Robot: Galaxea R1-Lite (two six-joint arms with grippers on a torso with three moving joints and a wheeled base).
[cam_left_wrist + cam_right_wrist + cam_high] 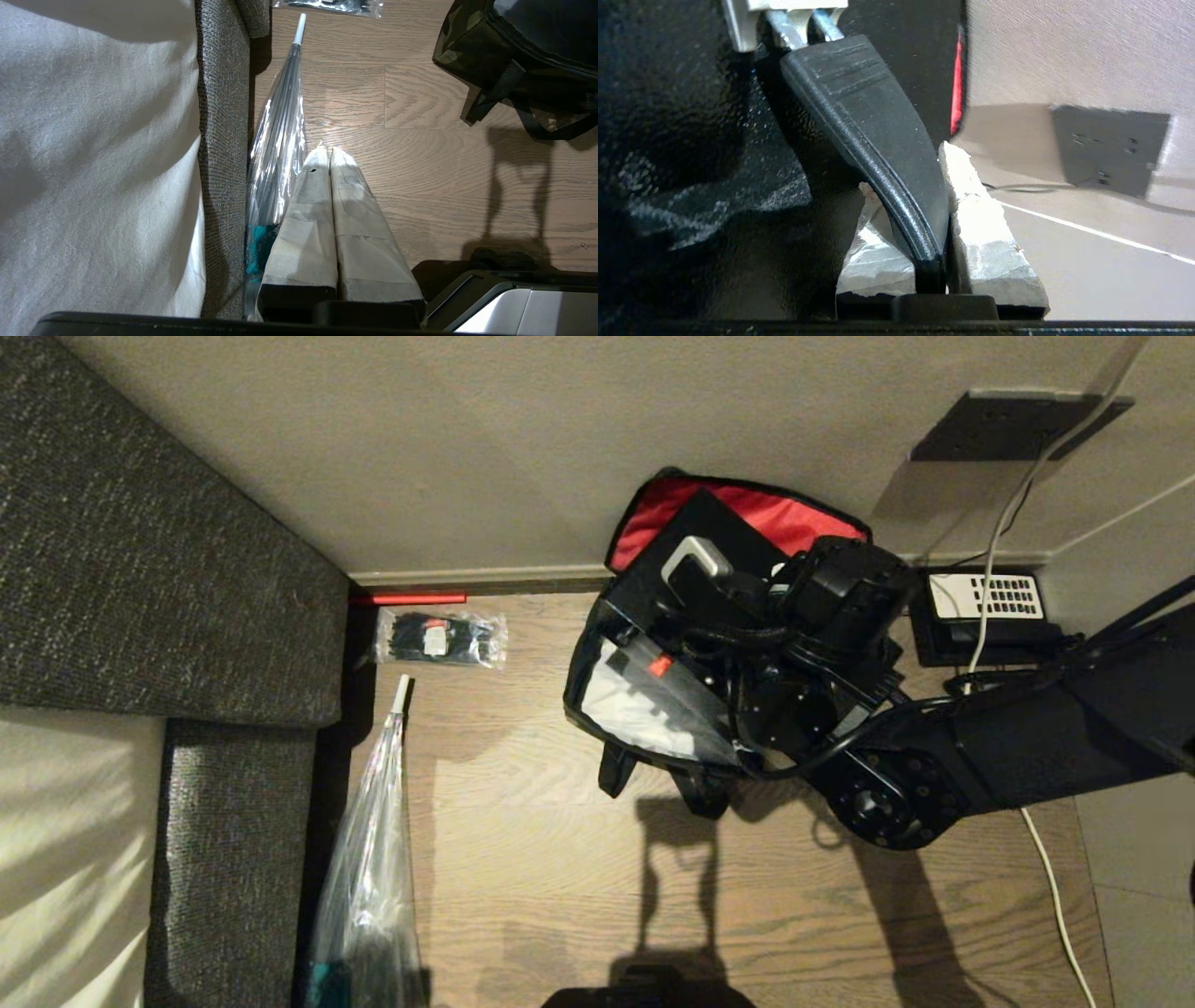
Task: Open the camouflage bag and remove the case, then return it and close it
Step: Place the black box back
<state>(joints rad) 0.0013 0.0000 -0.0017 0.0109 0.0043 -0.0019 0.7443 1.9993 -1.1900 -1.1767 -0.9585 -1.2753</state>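
Note:
The camouflage bag (pixel 597 709) stands open on the wood floor by the wall, its red lid lining (pixel 756 513) thrown back and the silver-grey interior showing. The black case (pixel 695 527) stands tilted in the bag's mouth, partly above the rim, red latch (pixel 660 665) visible. My right gripper (pixel 906 168) is shut on the case's black strap handle (pixel 873 116), below its pale end (pixel 784 14); the speckled case face (pixel 691 140) is right beside the fingers. My left gripper (pixel 327 150) hangs shut and empty over the floor, well away from the bag (pixel 514 56).
A clear packet of black cable ties (pixel 439 639) lies near the wall. A folded clear umbrella (pixel 373 859) lies along the grey sofa (pixel 140 569). A black telephone (pixel 990 607) and a white cable (pixel 1046 868) sit right of the bag.

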